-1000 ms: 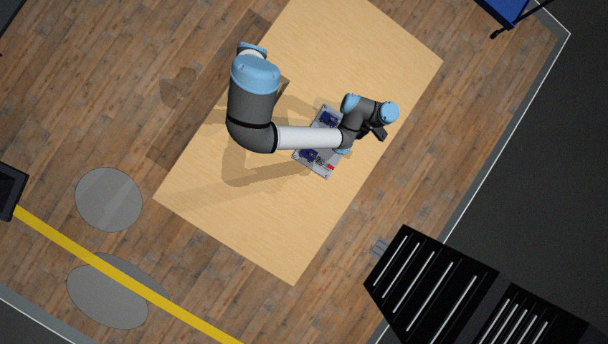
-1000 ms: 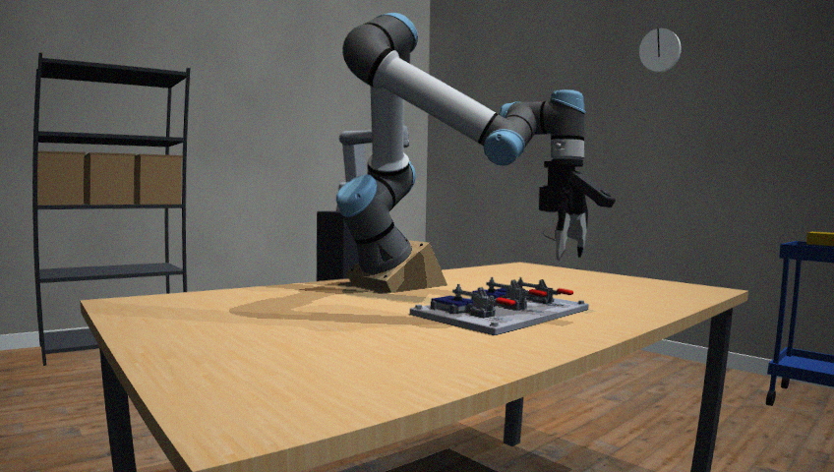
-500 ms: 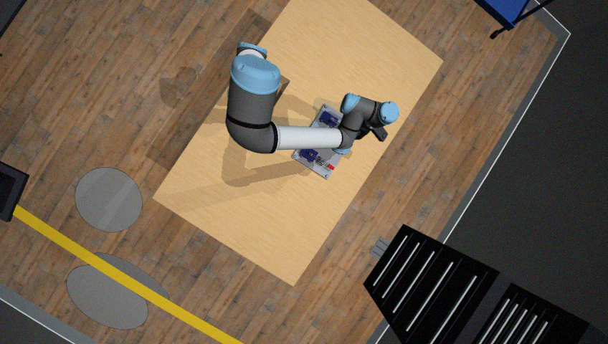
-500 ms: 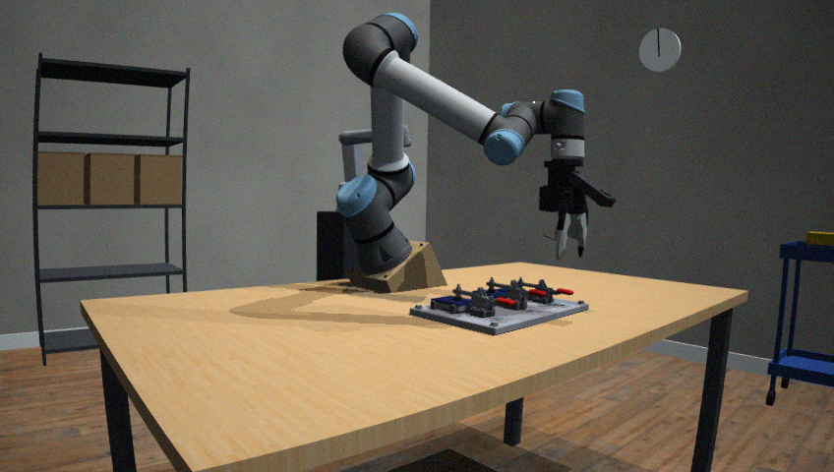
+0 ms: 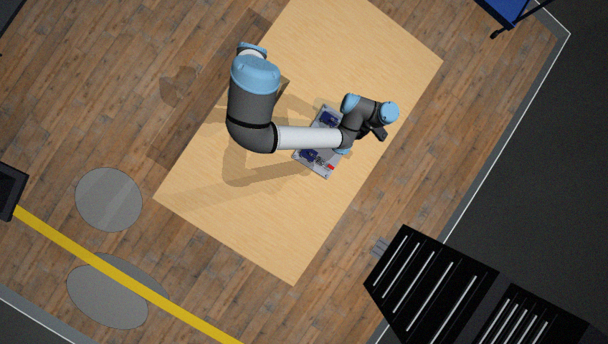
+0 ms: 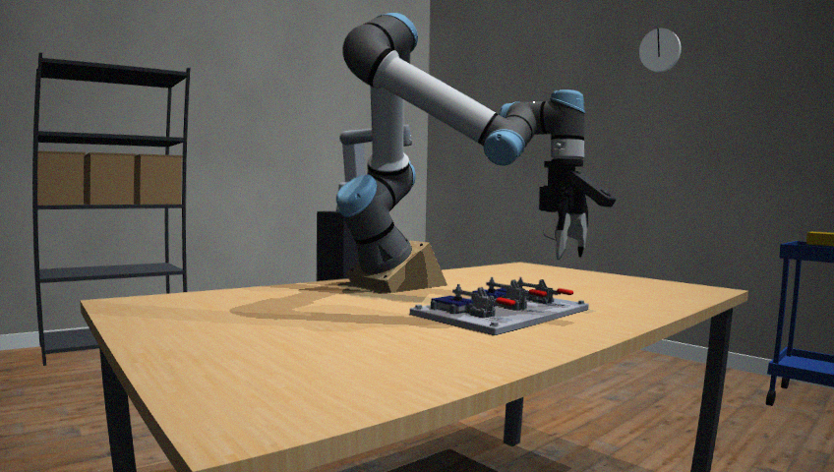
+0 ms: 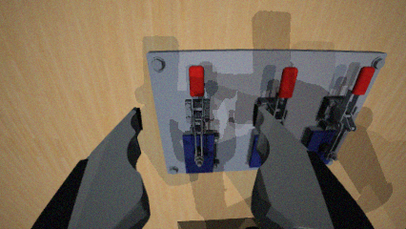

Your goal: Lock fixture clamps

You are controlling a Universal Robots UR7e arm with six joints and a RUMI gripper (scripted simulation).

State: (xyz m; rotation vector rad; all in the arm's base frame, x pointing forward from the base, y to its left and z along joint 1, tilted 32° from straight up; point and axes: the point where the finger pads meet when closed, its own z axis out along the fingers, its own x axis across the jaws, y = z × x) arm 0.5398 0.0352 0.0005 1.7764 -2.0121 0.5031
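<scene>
Gripper (image 7: 200, 157) – released, fingers spread, grasping nothing, hanging well above the fixture (image 7: 167, 86) | fixture on the table (image 6: 292, 374) – three clamps, red handles: left (image 7: 196, 80), middle (image 7: 288, 82), right (image 7: 363, 80) | handles lie low; locked or not is hard to judge | far: shelf rack (image 6: 37, 175), blue cart (image 6: 787, 304)

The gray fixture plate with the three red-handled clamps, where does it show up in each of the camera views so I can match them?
Top: the fixture plate lies right of table centre, mostly hidden under the forearm.
Exterior: it lies on the table, below and left of the open gripper.
Wrist: it fills the upper middle, between and beyond the two fingers.
Shared landmark: the red handles, one showing in the top view.
</scene>
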